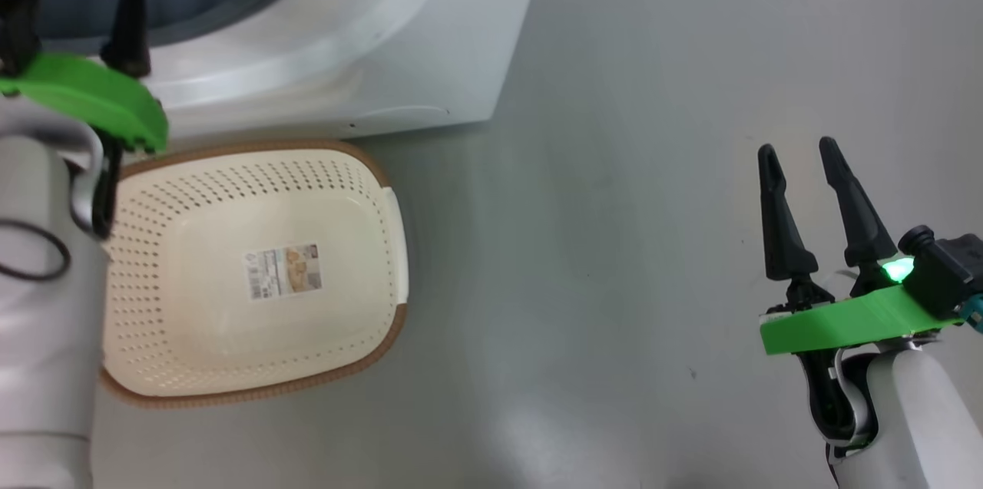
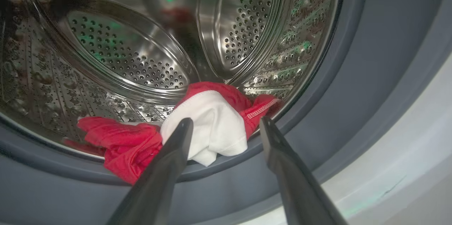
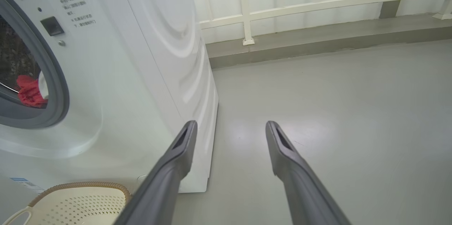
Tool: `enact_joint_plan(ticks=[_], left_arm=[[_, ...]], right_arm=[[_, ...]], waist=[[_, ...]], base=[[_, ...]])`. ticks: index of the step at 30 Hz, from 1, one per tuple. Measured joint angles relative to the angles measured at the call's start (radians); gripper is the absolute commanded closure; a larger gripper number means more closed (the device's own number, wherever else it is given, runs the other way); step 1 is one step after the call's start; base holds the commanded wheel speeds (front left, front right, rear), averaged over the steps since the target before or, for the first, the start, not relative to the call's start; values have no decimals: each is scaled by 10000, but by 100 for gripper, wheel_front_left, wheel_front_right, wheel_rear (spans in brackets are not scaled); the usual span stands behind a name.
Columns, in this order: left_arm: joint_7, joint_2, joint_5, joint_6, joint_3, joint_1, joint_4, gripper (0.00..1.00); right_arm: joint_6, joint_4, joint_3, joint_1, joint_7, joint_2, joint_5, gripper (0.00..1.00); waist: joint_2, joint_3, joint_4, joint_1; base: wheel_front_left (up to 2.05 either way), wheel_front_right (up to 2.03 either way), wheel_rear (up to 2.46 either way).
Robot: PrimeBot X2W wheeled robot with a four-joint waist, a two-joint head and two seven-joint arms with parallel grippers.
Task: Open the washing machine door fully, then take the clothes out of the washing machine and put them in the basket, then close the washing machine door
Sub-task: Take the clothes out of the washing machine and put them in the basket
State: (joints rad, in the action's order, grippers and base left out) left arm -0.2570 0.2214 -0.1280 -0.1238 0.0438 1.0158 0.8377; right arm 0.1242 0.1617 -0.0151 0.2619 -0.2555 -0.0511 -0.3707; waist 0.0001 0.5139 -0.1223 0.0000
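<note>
Clothes [image 2: 208, 112]: crumpled soft cloth at steel drum [image 2: 123, 52] lip, two red bunches, one white; left hand [image 2: 225, 122], right hand [image 1: 799, 148] open, empty.

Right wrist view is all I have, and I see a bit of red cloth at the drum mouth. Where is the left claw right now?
Observer: The left claw is at the drum mouth, open, its fingers pointing either side of a white garment.
Operator: Anything in the basket?
Observer: No clothes. The basket holds just a paper label on its bottom.
Operator: How do the clothes lie?
Observer: The white garment sits between red garments, and the nearer red one hangs out over the grey rubber ring.
</note>
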Motion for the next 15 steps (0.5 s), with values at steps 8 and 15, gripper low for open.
enact_joint_plan(ticks=[8,15], left_arm=[[0,443,445,35,255,1830,1542,0],[0,867,729,192,522,2861,2429,0]], right_arm=[[2,-58,236,359,0,2,-163,0],[0,-75,282,542,0,4,-353,0]], waist=[[-1,801,-395,0],[0,1247,-822,0]], base=[[0,0,0],[0,0,0]])
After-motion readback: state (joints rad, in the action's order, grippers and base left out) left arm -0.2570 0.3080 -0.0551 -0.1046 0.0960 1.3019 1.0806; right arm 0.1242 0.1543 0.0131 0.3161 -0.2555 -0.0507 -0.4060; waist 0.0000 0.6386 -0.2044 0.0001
